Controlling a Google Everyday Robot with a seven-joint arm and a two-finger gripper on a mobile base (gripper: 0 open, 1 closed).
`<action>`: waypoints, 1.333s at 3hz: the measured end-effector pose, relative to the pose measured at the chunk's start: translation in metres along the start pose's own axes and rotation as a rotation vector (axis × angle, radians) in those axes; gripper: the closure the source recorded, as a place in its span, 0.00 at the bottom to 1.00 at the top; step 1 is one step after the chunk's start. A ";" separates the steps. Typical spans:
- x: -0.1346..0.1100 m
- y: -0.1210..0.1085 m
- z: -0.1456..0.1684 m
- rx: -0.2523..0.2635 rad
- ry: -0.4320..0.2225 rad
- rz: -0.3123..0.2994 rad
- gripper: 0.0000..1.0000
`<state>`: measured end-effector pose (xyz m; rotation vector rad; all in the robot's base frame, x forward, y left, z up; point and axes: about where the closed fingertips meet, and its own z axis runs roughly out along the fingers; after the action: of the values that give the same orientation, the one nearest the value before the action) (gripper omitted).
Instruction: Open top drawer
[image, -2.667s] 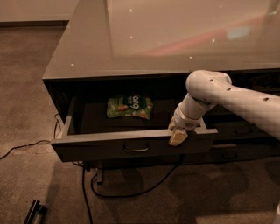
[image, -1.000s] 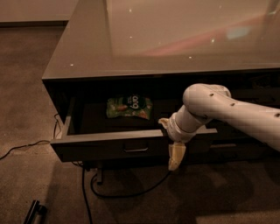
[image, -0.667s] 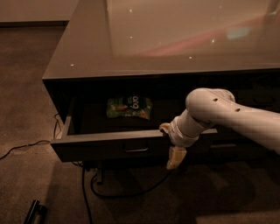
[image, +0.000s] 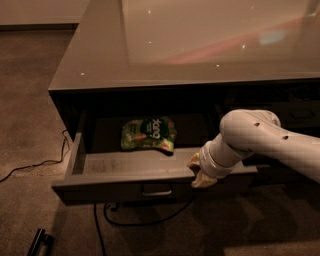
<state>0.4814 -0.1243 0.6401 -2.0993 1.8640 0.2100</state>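
The top drawer of the dark cabinet stands pulled well out. Its pale grey inner floor shows, and a small loop pull sits at the centre of its front. A green snack bag lies inside towards the back. My gripper, on the white arm, is at the drawer's front rim, right of the pull, against the front panel.
The glossy grey cabinet top overhangs the drawer. Dark drawer fronts are to the right behind the arm. A black cable runs over the carpet at left and under the drawer. A dark bar lies at the bottom left.
The drawer has slid further out towards the camera, carrying the green bag. My gripper stayed astride the rim at the front right as the drawer came out.
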 end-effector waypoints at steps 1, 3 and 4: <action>0.001 0.001 0.000 0.000 0.001 0.001 0.62; 0.001 0.001 0.000 0.000 0.001 0.001 0.16; -0.002 0.007 0.002 0.000 -0.002 -0.010 0.00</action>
<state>0.4749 -0.1229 0.6380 -2.1074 1.8515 0.2092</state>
